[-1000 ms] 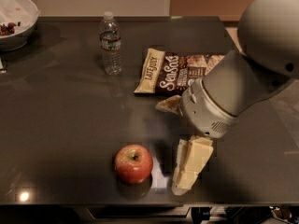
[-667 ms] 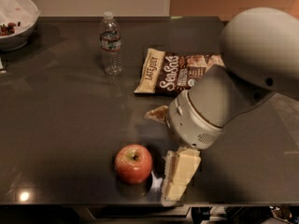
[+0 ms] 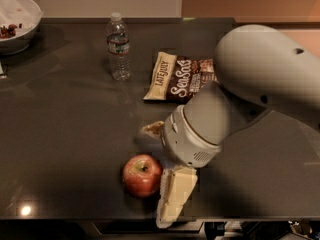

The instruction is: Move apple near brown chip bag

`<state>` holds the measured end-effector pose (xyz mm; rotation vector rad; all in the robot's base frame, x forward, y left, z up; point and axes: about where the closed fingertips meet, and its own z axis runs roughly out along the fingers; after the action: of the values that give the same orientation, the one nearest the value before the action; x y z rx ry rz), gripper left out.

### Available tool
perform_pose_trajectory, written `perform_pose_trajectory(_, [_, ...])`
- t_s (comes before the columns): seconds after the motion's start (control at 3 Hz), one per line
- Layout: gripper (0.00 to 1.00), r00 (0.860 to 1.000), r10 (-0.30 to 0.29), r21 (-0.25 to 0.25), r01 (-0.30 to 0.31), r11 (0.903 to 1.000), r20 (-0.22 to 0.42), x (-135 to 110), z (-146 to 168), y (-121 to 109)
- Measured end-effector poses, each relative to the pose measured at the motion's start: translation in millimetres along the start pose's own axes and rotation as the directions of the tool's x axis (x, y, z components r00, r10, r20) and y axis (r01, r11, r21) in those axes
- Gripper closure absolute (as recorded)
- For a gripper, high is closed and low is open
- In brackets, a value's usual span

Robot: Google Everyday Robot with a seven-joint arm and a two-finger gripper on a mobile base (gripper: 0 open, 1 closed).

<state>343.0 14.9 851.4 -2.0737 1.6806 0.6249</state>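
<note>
The red apple with a yellowish patch at its stem sits on the dark table near the front edge. The brown chip bag lies flat further back, partly hidden by my arm. My gripper is low over the table just right of the apple and open. One cream finger is right beside the apple's right side. The other finger shows just behind the apple. I cannot tell whether either finger touches it.
A clear water bottle stands upright at the back, left of the bag. A white bowl sits at the back left corner. The table's front edge runs close below the apple. My large arm covers the right side.
My arm and gripper have moved left toward the apple, closing the gap beside it. The apple, bag and bottle have not moved.
</note>
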Motion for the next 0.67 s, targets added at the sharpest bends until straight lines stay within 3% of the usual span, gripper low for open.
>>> perform_pose_trajectory(0.67, [0.41,0.999,0.025,0.011,-0.025,0.9996,0.023,-1.9,-0.1,-9.1])
